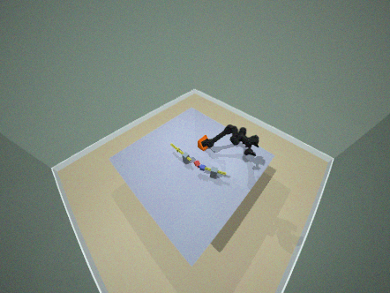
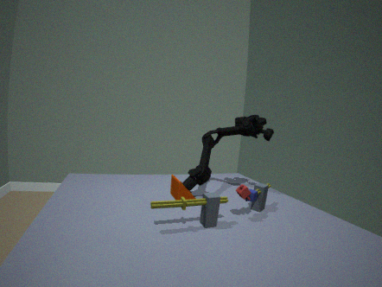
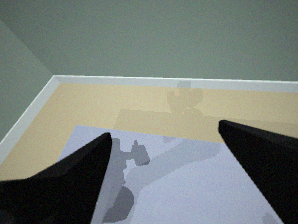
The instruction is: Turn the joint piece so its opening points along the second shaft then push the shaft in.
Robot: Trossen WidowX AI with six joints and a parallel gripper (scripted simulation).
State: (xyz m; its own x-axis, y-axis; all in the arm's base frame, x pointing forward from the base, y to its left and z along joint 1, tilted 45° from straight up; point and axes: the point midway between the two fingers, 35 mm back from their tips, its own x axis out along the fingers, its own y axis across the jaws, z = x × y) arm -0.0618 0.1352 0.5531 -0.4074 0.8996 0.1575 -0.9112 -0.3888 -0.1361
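The red square joint piece [image 1: 197, 163] [image 2: 243, 192] is hinged by a blue part [image 1: 202, 168] [image 2: 252, 195] to the short yellow shaft [image 1: 222, 173] in a grey block [image 1: 213, 173] [image 2: 259, 199]. It looks tilted in the exterior view, with a dark opening; its exact direction is too small to tell. The second yellow shaft [image 1: 176, 148] [image 2: 166, 204], with a collar, passes through the other grey block [image 1: 186, 159] [image 2: 210, 212]. Its near end stands apart from the red piece. My gripper [image 1: 254, 149] [image 2: 265, 133] [image 3: 164, 131] is open and empty, raised well away from both shafts.
The black arm [image 1: 221, 134] [image 2: 206, 156] rises beside an orange plate [image 1: 203, 142] [image 2: 181, 188] on the pale blue table top [image 1: 176, 212] [image 2: 130, 251]. The wrist view shows the table edge, the tan floor [image 3: 90, 102] and arm shadows.
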